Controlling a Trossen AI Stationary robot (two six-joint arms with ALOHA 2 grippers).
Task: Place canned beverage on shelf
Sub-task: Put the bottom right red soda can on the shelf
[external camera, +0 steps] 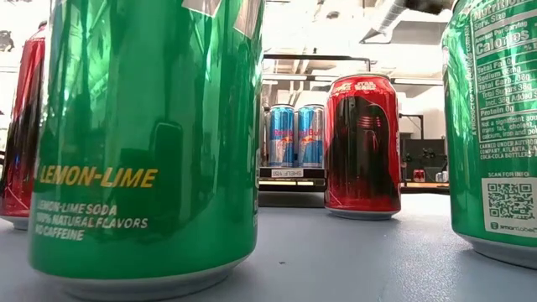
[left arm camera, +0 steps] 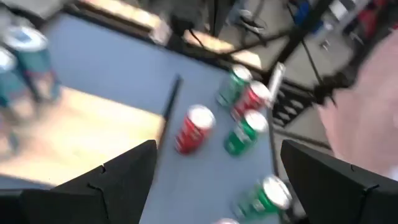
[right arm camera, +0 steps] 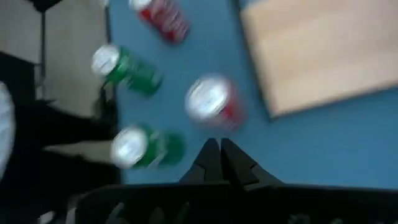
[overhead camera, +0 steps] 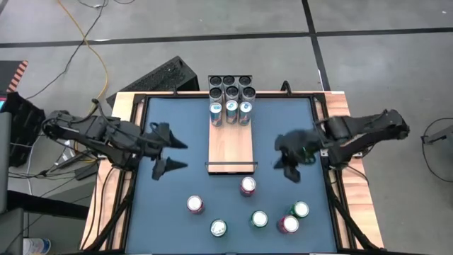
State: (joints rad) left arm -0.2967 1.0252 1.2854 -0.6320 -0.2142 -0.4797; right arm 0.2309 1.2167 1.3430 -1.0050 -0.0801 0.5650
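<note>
- Six loose cans sit toward six o'clock of my blue table [overhead camera: 177, 134]; the nearest red can [overhead camera: 247, 185] is just off the shelf [overhead camera: 231, 147].
- My left gripper [overhead camera: 170, 153], at nine o'clock of the shelf, gapes wide, empty.
- My right gripper [overhead camera: 289, 160], at three o'clock, is pinched closed, holding nothing.

Green cans [external camera: 147, 143] cropped in low view, shelf [external camera: 289, 174] mostly hidden.
</note>
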